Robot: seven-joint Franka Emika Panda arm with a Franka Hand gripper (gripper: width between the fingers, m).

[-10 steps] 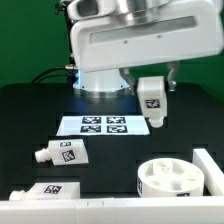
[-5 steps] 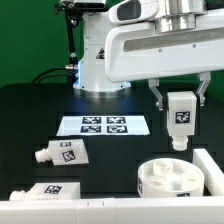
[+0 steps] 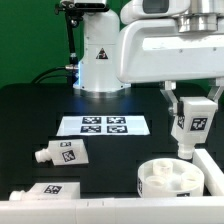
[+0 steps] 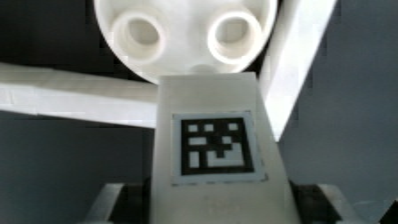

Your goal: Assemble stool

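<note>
Hanging leg (image 3: 192, 122) just above seat (image 3: 152, 184) rim

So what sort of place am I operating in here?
Probably a robotics lab test bench: a black table carrying the marker board, a plain green backdrop, and the pincer holding a tagged stool leg.

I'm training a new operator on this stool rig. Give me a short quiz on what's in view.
1. True or false: the fingers hold a leg upright.
2. How many loose legs lie on the table in the exterior view? A one, B two, C five.
3. Fill in: the seat sits at the exterior view's lower ____.
Key: 1 true; 2 B; 3 right.
</note>
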